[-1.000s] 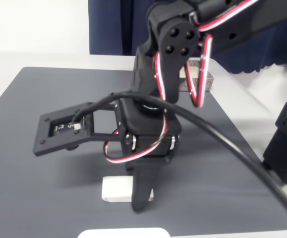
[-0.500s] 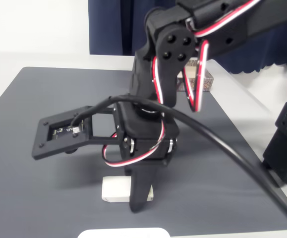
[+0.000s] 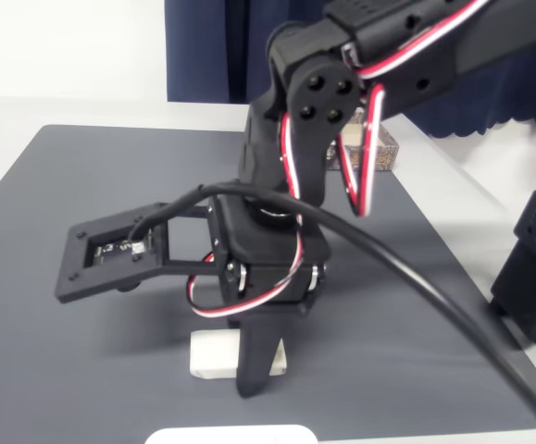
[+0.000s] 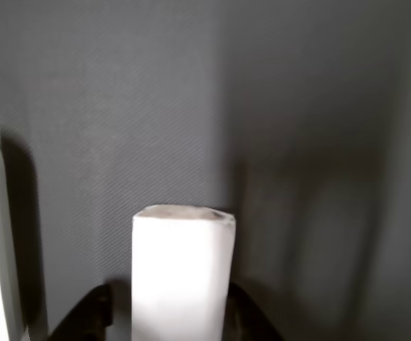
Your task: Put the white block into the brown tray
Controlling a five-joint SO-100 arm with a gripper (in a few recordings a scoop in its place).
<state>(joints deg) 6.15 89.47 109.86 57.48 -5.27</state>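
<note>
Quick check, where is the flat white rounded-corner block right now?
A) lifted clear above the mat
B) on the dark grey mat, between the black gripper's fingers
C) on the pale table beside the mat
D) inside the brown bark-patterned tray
B: in the wrist view the flat white rounded-corner block sits between the black fingers; in the fixed view it lies on the dark grey mat, far from the brown bark-patterned tray.

A big dark grey mat [image 3: 73, 361] covers the table. A smooth white thing with round corners [image 3: 232, 435] peeks in at the near edge (only part of it shows). Far behind hangs a dark blue curtain [image 3: 207, 51], with a white wall [image 3: 64, 46] to its left.
</note>
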